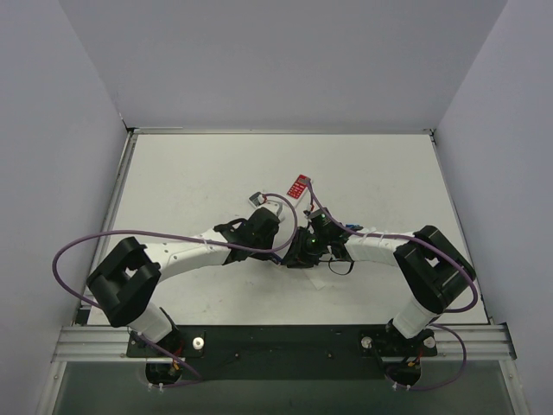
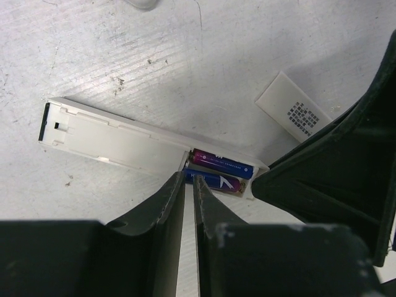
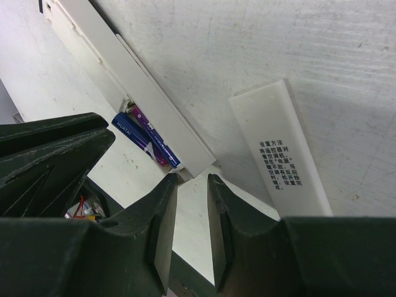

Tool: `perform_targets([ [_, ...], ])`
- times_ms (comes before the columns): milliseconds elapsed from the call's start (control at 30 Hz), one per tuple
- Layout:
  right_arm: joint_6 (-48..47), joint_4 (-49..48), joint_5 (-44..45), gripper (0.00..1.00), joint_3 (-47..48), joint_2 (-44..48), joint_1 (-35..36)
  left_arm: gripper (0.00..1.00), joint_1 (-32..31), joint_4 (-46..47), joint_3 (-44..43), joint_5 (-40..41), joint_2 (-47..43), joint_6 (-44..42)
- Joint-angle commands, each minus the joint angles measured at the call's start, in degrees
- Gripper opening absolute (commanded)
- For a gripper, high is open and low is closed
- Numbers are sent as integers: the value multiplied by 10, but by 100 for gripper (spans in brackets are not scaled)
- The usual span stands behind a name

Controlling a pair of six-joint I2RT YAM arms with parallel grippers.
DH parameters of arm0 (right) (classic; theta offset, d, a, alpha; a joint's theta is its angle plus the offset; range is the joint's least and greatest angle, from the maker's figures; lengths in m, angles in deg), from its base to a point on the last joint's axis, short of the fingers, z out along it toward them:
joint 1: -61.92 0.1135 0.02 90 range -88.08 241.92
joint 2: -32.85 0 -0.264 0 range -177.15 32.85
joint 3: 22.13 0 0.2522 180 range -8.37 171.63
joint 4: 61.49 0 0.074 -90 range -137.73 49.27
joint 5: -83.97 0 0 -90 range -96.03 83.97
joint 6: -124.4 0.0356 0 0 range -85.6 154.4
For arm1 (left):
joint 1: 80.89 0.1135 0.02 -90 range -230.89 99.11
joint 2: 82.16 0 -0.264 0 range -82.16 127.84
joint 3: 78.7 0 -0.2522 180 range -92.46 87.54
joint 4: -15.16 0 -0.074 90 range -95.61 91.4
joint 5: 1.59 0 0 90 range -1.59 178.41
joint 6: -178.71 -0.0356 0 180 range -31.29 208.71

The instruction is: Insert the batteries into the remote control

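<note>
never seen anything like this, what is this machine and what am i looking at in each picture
This is a pair of robot arms, a left arm and a right arm, bolted to a white table, each ending in a two-finger tool. One picture looks down from above and behind them. The other two come from cameras on the wrists, so the dark shapes at the bottom are each arm's own fingers. On the table lies a white remote, its battery bay open with two batteries inside. The loose white cover with printed text lies beside it. The left tool is closed and empty, its tips at the nearer battery. The right tool sits at the remote's bay end; whether it grips it, I cannot tell.
</note>
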Motion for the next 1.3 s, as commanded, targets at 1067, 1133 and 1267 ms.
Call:
perform_targets([
  [1067,-11,18,8,21,10,-11,3,8,5,-31,-30,-57,41,29],
  [1133,-12,18,7,22,11,-13,5,8,2,-31,-30,-56,44,29],
  [1267,-13,19,7,22,13,-13,7,8,-7,-42,-34,-29,52,29],
])
